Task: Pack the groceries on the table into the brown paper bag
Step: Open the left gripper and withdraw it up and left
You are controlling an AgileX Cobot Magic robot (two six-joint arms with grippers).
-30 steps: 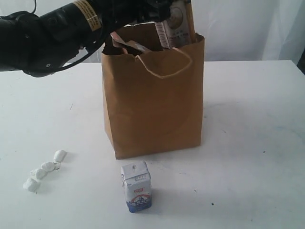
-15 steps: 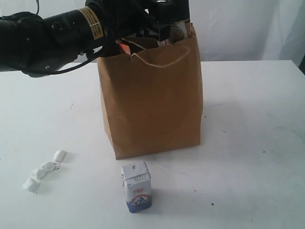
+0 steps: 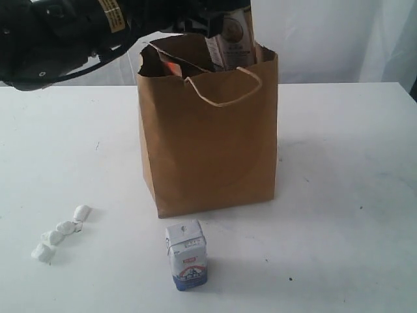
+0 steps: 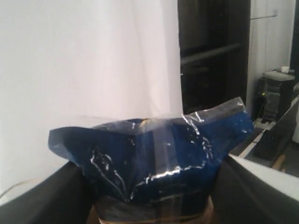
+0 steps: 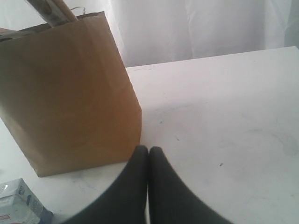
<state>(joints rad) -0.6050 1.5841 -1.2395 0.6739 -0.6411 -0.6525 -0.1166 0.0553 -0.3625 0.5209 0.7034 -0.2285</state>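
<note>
Left gripper (image 4: 152,198): clamped on long noodle packet (image 3: 232,39), protruding from brown paper bag (image 3: 208,143). Right gripper (image 5: 148,156): tips together, empty, above worktop (image 5: 224,116).

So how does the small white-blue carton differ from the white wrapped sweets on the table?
The small white-blue carton is one box standing upright; the white wrapped sweets are several small lumps lying in a loose row. The carton carries blue and red print, the sweets are plain white. The carton stands just in front of the brown paper bag, the sweets lie farther left in the exterior view. Both rest on the table, outside the bag.
</note>
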